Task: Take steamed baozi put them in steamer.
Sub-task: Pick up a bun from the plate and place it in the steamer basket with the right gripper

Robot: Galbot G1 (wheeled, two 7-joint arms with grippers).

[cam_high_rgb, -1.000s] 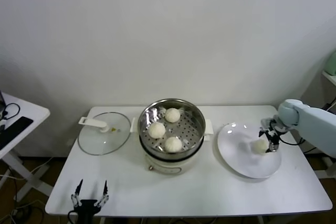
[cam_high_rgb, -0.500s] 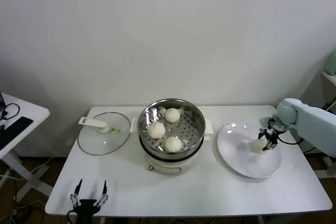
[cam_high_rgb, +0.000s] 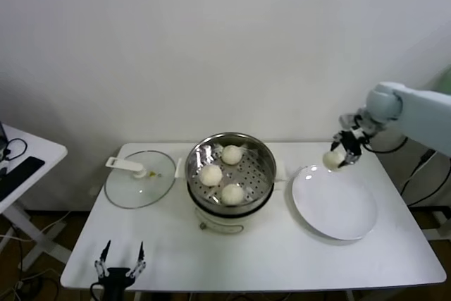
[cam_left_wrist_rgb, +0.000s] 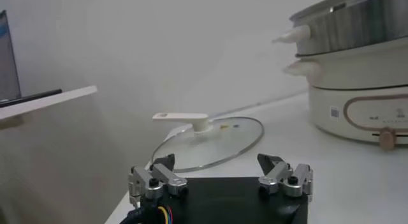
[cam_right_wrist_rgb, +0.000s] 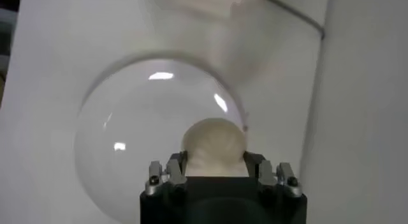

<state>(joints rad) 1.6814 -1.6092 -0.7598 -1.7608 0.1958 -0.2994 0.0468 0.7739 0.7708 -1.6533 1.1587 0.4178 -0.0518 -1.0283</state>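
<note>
Head view showed, at the far left, a second white surface (cam_high_rgb: 28, 156) with a dark item on it, standing apart from the main white surface (cam_high_rgb: 268, 259). At the main surface's near left edge the left tool (cam_high_rgb: 120, 259) sat parked, its two fingers spread apart with nothing between them; the left wrist view confirmed the left tool's fingers (cam_left_wrist_rgb: 156, 179) stood wide and empty. Behind it lay the glass lid (cam_high_rgb: 139, 179) with its white handle, flat on the surface, just beside the steamer (cam_high_rgb: 231, 147). The steamer stood on its white pot base (cam_high_rgb: 218, 220) at the middle, and three steamed baozi (cam_high_rgb: 210, 175) rested on its perforated bottom, near one another. To the right lay the white plate (cam_high_rgb: 335, 206), bare. Above the plate's far left rim, the right tool (cam_high_rgb: 340, 153) hung in the air, closed on the fourth baozi (cam_high_rgb: 332, 160), which was clear of the plate. Right wrist view showed that fourth baozi (cam_right_wrist_rgb: 213, 142) pinched between the right tool's fingers, with the plate below it.
</note>
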